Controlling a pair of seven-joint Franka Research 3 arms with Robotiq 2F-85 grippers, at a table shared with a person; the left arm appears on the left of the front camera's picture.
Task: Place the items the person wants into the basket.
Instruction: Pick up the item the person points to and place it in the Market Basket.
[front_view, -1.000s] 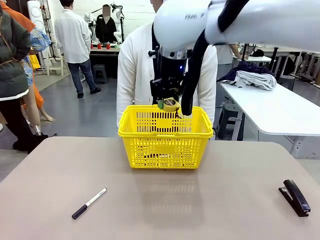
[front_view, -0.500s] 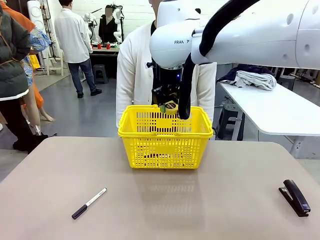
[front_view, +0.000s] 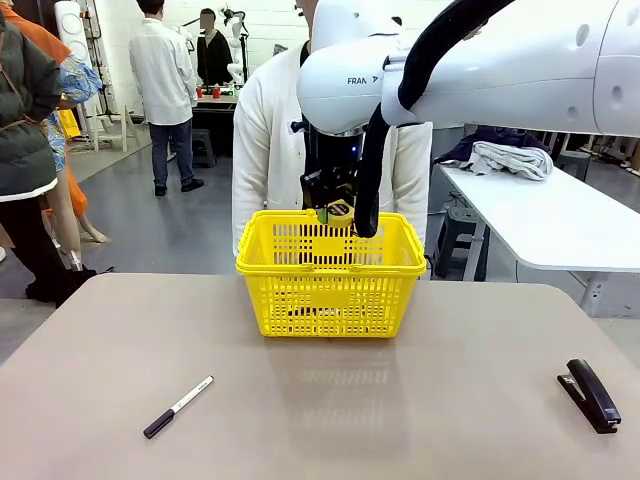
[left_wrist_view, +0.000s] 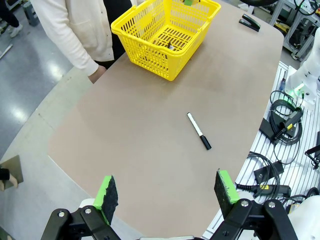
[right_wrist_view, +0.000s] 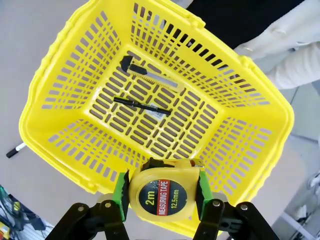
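1. Tape measure (right_wrist_view: 161, 195) – pinched flat between the right gripper's (right_wrist_view: 161, 196) green fingers (right_wrist_view: 120, 195), its label facing the wrist camera. It hangs above the basket (right_wrist_view: 60, 75), over the opening, toward the side away from the person rather than over the middle.
2. Already in the basket: the knife (right_wrist_view: 145, 76) and the pen (right_wrist_view: 142, 106), lying near each other on the slotted floor, just apart.
3. Step in hand, as I judge it: carrying the last wanted tool over the basket for release. The next move calls for shifting a little toward the basket's middle, perhaps lowering, then spreading the fingers so the tape drops inside.
4. Edges: in the right wrist view the right gripper (front_view: 333, 208) sits toward the near rim, away from the person (front_view: 270, 130) standing behind the basket. A release here could clip the rim or a folded handle and tip the tape outward.
5. Open room: the floor beside the pen and knife is bare – plenty of landing space.
6. Left gripper (left_wrist_view: 165, 187) hovers well away above the desk (left_wrist_view: 130, 130), fingers spread wide and holding nothing.
7. Marker (front_view: 178, 407) and stapler (front_view: 590, 394) lie on the desk, well apart from the basket and out of the way.
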